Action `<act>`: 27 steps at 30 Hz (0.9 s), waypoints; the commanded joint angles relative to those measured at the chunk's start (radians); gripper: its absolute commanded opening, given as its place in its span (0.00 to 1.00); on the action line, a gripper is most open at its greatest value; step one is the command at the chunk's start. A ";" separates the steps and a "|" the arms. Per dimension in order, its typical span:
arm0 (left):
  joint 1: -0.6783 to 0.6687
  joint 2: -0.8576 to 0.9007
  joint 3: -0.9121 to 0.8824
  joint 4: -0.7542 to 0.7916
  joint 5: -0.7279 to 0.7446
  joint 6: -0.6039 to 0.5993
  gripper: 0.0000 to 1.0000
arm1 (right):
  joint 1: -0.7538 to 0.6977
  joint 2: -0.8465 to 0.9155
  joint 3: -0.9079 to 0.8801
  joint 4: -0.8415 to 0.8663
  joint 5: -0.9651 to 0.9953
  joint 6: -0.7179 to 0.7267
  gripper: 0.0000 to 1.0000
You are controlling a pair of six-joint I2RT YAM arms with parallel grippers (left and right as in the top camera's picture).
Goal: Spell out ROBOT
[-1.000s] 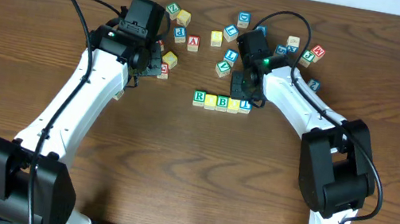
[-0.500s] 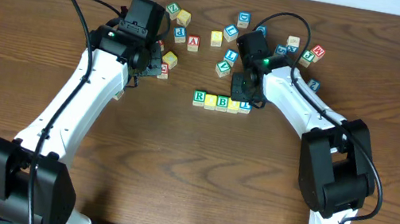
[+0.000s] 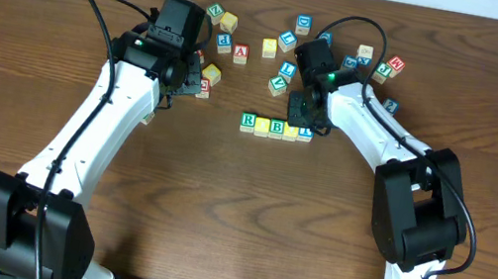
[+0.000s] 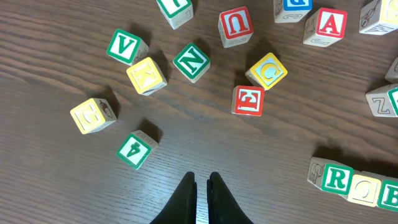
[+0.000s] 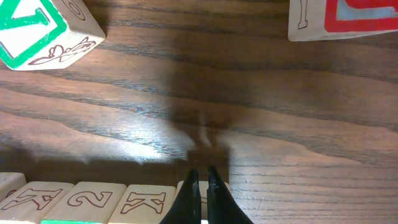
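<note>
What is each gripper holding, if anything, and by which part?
Nothing. The left gripper is shut above bare table; the right gripper is shut and empty, its tips at the row of letter blocks.

Five small wooden cubes lie in one straight row near the middle of the desk (image 3: 219, 205), touching side by side, faces up. From the overhead view's left, the R cube (image 3: 248, 119) shows a white letter on a solid green square. Then come the first yellow cube (image 3: 262, 126), the green-printed B cube (image 3: 277, 126) and the second yellow cube (image 3: 290, 131). Last is the blue-printed T cube (image 3: 306, 132), only partly visible from above. The row sits level, apart from the scattered cubes behind it.
</note>
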 commanded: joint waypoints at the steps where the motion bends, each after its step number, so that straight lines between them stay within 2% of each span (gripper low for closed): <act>1: 0.005 -0.012 0.009 -0.002 -0.013 0.009 0.08 | -0.002 0.010 -0.008 -0.002 0.001 0.008 0.01; 27: 0.005 -0.012 0.009 -0.002 -0.013 0.009 0.08 | -0.013 -0.002 0.006 -0.016 0.001 0.005 0.01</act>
